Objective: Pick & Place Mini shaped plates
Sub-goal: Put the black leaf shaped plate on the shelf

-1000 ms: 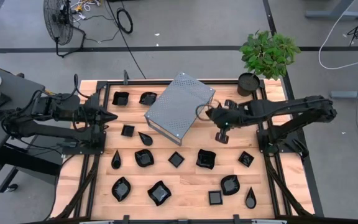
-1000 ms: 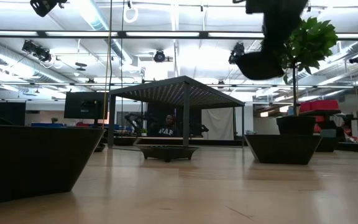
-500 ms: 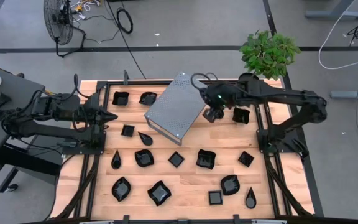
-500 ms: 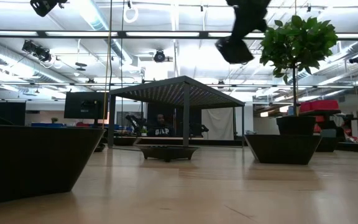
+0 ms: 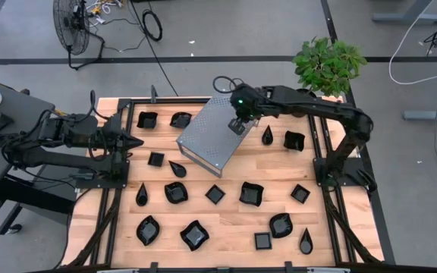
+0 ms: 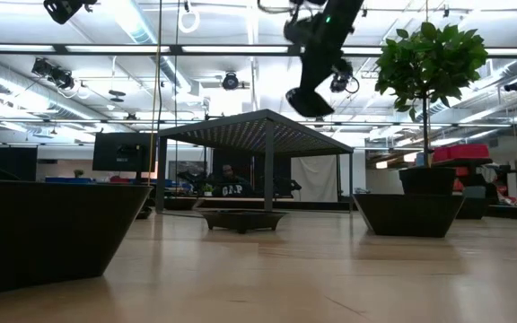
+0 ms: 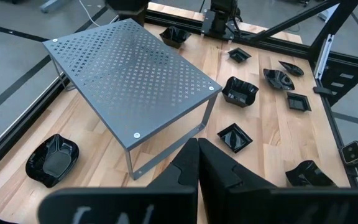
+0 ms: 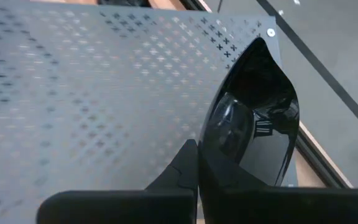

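Right pincer (image 5: pixel 238 126), pinching a teardrop plate (image 8: pixel 253 134), has swung left over the grey perforated box (image 5: pixel 217 130); release likely next. Left pincer (image 5: pixel 133 142) pressed together, idle at the bench's left.

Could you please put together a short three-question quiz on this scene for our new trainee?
1. True or false: the right gripper is shut on a black plate above the grey perforated box.
2. Where is the left gripper? A) over the box B) at the table's left side, shut and holding nothing C) beside the potted plant
3. Fill in: in the high view, the small teardrop plate lies between the box and a ____ plate.

Key: 1 true; 2 B; 3 square
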Controlling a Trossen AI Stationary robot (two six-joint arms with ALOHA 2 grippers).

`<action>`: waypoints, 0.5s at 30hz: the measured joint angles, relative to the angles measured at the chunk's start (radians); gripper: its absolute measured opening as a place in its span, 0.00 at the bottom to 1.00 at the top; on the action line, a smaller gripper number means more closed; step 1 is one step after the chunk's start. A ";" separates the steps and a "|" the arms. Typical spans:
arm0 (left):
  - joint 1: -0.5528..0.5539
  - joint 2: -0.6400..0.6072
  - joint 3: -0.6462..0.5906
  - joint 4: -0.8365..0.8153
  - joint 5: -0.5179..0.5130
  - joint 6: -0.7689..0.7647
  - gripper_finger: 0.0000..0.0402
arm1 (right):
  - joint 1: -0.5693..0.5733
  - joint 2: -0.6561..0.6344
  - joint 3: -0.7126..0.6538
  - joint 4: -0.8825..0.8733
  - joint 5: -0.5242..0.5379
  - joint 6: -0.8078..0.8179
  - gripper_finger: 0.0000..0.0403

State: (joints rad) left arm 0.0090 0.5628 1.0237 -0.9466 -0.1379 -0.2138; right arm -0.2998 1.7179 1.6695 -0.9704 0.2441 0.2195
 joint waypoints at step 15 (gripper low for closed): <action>0.000 -0.003 0.000 -0.007 0.000 0.053 0.01 | -0.097 0.106 0.000 0.073 0.051 -0.045 0.00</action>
State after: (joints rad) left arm 0.0093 0.5598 1.0237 -0.9534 -0.1379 -0.1607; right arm -0.3965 1.8240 1.6699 -0.8970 0.2947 0.1749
